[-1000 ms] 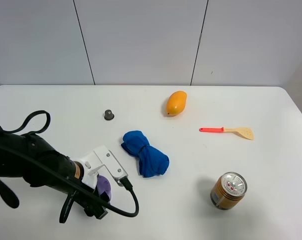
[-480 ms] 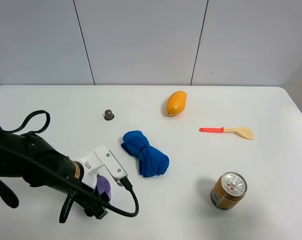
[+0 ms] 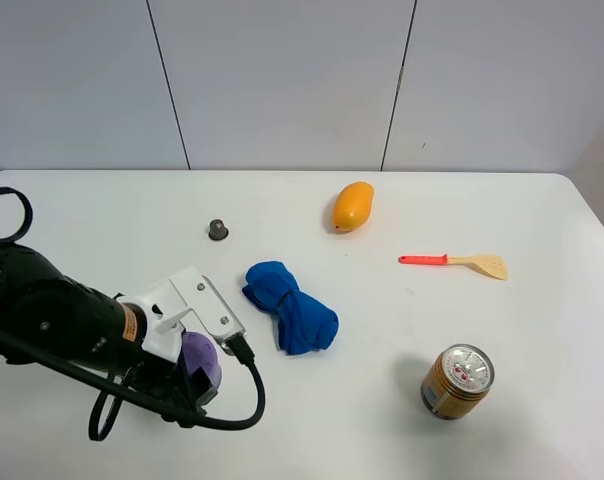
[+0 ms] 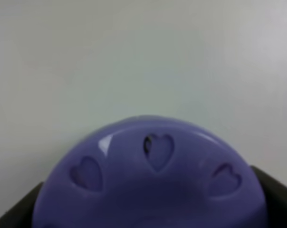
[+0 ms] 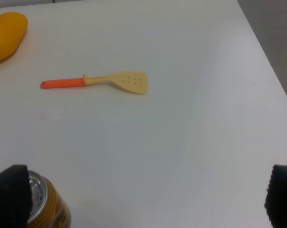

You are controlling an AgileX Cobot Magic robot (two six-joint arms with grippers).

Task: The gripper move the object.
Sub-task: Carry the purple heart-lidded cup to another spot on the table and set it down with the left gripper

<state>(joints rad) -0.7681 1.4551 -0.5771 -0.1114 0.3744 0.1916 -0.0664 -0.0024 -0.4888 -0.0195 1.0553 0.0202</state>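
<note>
Container clamped in left gripper, jaws closed against its sides, just front-left of blue cloth. Rose slightly versus a second ago; looked like carry starting.

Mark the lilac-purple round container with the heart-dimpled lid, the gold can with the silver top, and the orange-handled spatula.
lilac-purple round container (image 4: 150, 185), left wrist view, middle of its lid.
gold can (image 3: 465, 370), exterior high view, its silver top.
orange-handled spatula (image 3: 450, 260), exterior high view, where handle meets blade.
</note>
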